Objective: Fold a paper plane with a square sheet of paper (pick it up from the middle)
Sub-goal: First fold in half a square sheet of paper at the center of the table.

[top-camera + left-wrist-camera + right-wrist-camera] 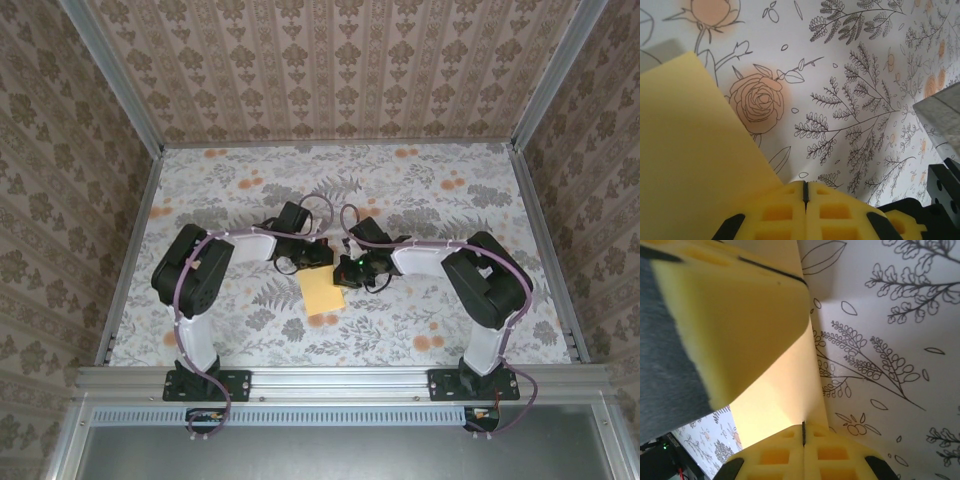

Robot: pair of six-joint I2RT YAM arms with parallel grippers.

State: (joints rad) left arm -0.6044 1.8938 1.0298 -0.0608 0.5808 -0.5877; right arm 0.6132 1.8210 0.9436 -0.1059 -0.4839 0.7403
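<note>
Sheet [320,294]: yellow, frame centre on table [450,200], upper edge at both tools | left gripper [805,187]: closed, hold unclear | right gripper [803,426]: closed, sheet edge enters seam, looks pinched | I'd move both together, slowly, edges aligned.

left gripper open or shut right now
Shut: in the left wrist view the left gripper's two yellow fingers meet, with just a thin dark seam between them.
</note>
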